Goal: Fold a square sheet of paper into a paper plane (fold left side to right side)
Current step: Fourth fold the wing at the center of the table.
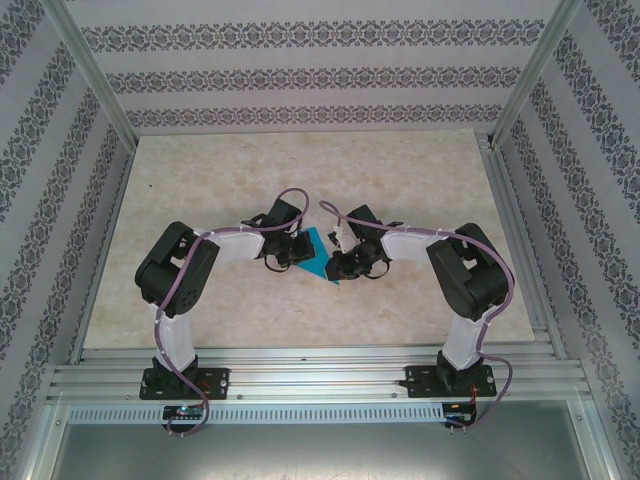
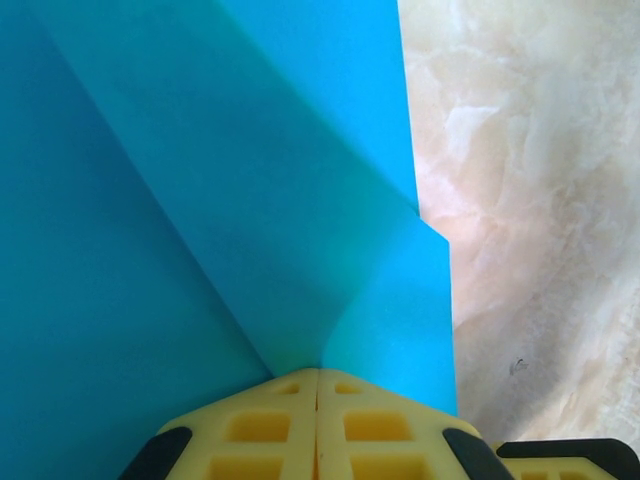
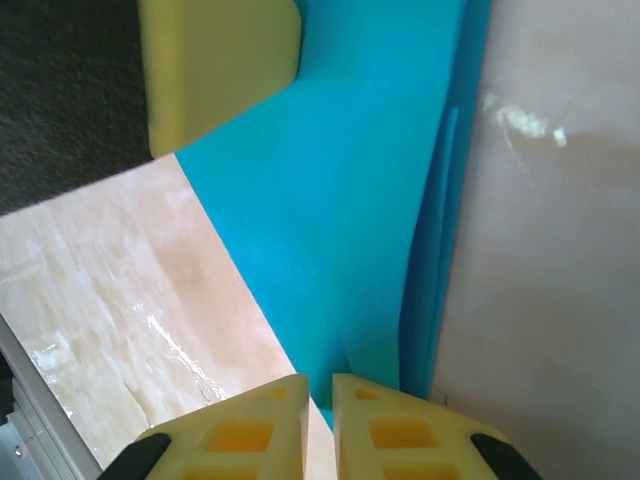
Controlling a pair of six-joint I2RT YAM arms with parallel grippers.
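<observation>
Patterned wallpaper (image 1: 320, 80) lines three sides of the cell, and a pale marbled bench (image 1: 300, 170) fills its floor. Both arms reach inward from the near edge, the left arm (image 1: 180, 270) and the right arm (image 1: 470, 270) bending so that their wrists come close together over the middle of the bench. Between them lies the paper (image 1: 318, 255), bright blue and already creased. The left wrist view shows a diagonal fold, overlapping layers and a stepped edge on the sheet's right side.

The left tool (image 2: 318, 375) is clenched, its pads pressed flat together. The paper runs on beneath the tips to both sides of the seam, so the tool appears to press on the sheet. The right tool (image 3: 320, 385) has its jaws nearly together with a slim gap, and a corner of the paper runs into that gap; whether it bites I cannot tell.

Paper this thin is very light, limp, and quick to crumple or tear, and it probably slides on the glossy bench. It is best held by a light pinch at a corner or free edge, away from the crease, while the other tool pins the sheet.
</observation>
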